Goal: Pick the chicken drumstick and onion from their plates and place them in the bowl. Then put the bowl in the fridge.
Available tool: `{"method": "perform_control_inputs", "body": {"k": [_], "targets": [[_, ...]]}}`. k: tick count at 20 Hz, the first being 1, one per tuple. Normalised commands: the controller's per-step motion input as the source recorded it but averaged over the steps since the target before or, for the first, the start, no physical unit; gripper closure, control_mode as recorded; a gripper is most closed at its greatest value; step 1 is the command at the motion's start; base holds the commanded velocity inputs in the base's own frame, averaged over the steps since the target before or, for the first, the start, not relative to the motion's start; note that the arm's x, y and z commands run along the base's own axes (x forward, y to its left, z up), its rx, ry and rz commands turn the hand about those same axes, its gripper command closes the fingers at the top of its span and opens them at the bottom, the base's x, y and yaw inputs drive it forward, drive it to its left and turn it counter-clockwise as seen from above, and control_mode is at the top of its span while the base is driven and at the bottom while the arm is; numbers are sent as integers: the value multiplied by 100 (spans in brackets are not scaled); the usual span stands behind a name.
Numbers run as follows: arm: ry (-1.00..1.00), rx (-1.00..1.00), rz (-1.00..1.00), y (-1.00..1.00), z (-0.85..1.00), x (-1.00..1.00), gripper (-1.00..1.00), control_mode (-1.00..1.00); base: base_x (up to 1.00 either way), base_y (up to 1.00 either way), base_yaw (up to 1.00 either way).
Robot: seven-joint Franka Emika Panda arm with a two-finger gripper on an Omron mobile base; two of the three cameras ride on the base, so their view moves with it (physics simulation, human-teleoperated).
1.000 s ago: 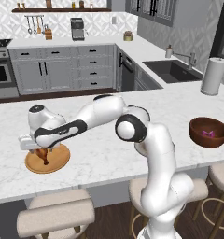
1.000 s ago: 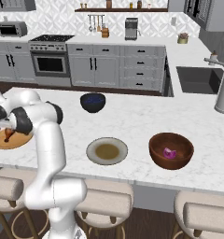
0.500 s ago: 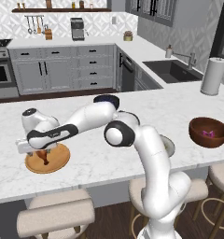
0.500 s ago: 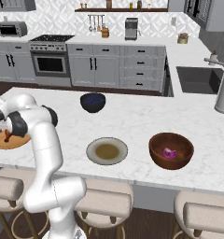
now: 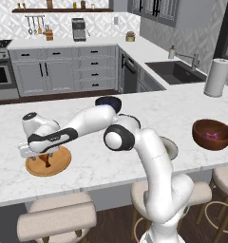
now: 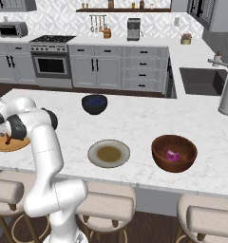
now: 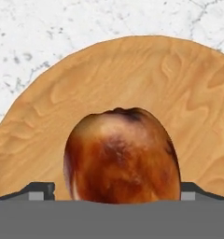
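Over at nine o'clock on the counter, the gripper point(image 5: 46, 160) hovers low with jaws spread wide, straddling the chicken drumstick point(image 7: 122, 155) on the wooden plate point(image 7: 188, 98). Off at three o'clock, the onion point(image 6: 171, 155) sits inside the reddish-brown bowl point(image 6: 159, 145).

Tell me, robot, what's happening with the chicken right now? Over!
Hand open, low over wooden plate. Chicken drumstick between the fingers, not gripped yet. Onion already in the bowl. Nothing blocking.
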Motion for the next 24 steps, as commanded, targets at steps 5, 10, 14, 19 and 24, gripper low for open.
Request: {"method": "perform_control_inputs", "body": {"k": [5,10,14,19,24], "targets": [[0,0,0,-41,-39,0,100,-100,0,0,0],[-4,2,1,-60,-8,-5,100,-100,0,0,0],[-4,13,2,-73,66,-52,100,-100,0,0,0],[-10,15,5,-100,82,-99,100,-100,0,0,0],[-1,11,4,-100,77,-83,100,-100,0,0,0]]}}
